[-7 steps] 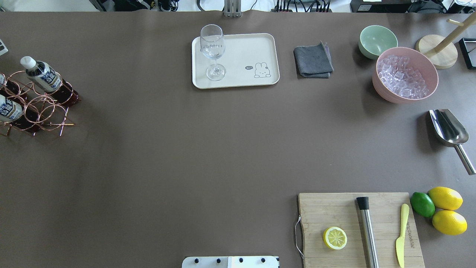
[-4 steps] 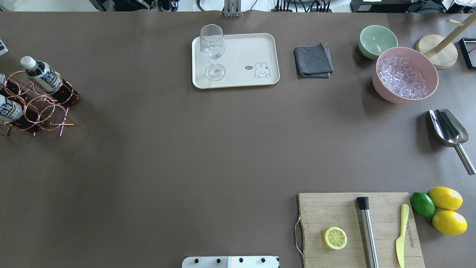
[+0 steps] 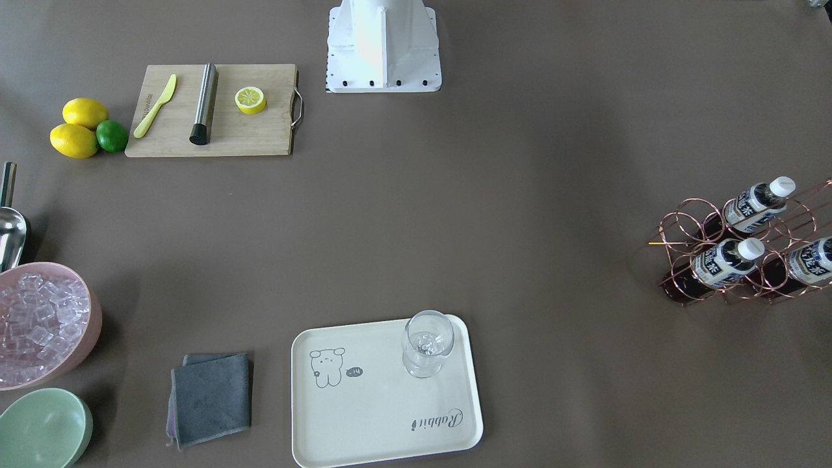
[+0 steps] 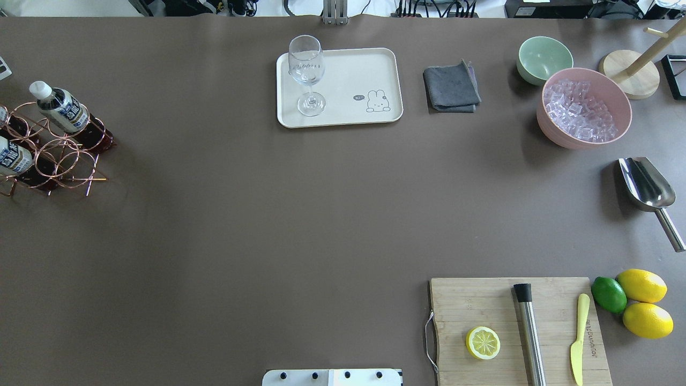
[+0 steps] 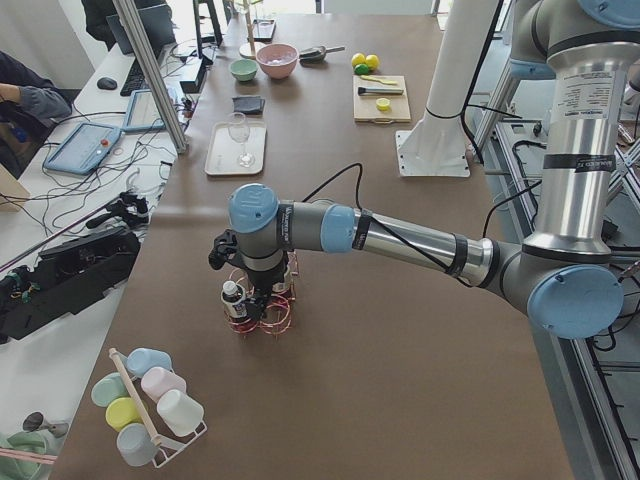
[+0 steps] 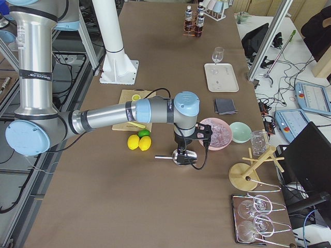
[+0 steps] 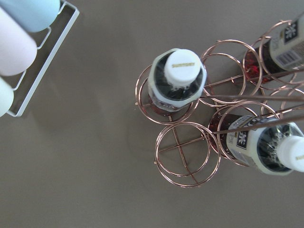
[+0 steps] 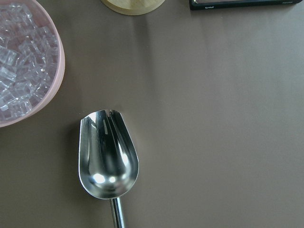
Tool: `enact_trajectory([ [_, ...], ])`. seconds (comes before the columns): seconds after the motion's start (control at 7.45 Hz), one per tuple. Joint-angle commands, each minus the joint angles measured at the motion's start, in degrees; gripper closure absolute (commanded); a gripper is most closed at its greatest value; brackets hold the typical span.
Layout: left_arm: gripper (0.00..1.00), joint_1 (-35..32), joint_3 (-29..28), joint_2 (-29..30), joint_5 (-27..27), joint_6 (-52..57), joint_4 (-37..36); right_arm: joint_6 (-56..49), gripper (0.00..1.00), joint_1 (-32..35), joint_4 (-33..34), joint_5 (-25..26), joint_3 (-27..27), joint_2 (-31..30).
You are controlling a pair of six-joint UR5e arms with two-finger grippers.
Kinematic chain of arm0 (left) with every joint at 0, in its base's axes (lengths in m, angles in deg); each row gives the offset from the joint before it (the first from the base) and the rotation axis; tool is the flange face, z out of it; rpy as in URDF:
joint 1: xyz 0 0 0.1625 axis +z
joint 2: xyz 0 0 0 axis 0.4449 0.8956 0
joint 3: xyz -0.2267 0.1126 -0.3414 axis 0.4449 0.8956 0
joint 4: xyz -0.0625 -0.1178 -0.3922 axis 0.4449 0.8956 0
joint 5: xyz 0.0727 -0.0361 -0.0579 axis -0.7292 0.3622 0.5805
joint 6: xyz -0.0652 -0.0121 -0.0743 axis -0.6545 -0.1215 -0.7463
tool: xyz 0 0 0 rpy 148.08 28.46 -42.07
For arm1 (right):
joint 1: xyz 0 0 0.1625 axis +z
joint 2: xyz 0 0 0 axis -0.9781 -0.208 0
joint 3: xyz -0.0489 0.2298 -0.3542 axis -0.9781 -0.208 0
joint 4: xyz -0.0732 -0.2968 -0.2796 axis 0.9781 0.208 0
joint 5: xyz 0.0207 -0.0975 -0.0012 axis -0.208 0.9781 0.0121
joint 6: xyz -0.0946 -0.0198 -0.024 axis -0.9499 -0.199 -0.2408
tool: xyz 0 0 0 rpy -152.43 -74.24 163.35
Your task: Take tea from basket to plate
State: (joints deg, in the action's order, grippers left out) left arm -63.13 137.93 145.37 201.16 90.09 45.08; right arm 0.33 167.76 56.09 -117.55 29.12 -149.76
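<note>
Three tea bottles stand in the copper wire basket at the table's left end: one tea bottle at the back, two at the view's edge. From the left wrist view I look straight down on a white cap and an empty ring. My left gripper hangs just above the basket; I cannot tell if it is open. The cream plate lies far across the table. My right gripper hovers over a steel scoop; I cannot tell its state either.
A wine glass stands on the plate's left part. Grey cloth, green bowl and pink ice bowl sit to its right. The cutting board holds a half lemon, muddler and knife. A cup rack stands near the basket.
</note>
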Motion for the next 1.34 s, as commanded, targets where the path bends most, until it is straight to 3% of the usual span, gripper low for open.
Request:
enact_trajectory([
  [0.0,0.02,0.60,1.46,2.62,-0.27,19.18,-4.52,0.13,0.00,-0.02,-0.06,-0.17,-0.06,0.06],
  [0.27,0.02,0.43,1.55,4.04,-3.40,33.71,-4.81,0.04,0.00,-0.02,-0.06,-0.17,0.28,0.06],
  [0.67,0.02,1.65,0.41,8.08,-3.61,46.39,-4.37,0.04,0.00,-0.02,-0.15,-0.17,0.02,0.06],
  [1.21,0.02,4.98,0.14,12.21,-3.52,50.38,-4.19,0.04,0.00,-0.11,-0.15,0.09,-0.06,0.06],
])
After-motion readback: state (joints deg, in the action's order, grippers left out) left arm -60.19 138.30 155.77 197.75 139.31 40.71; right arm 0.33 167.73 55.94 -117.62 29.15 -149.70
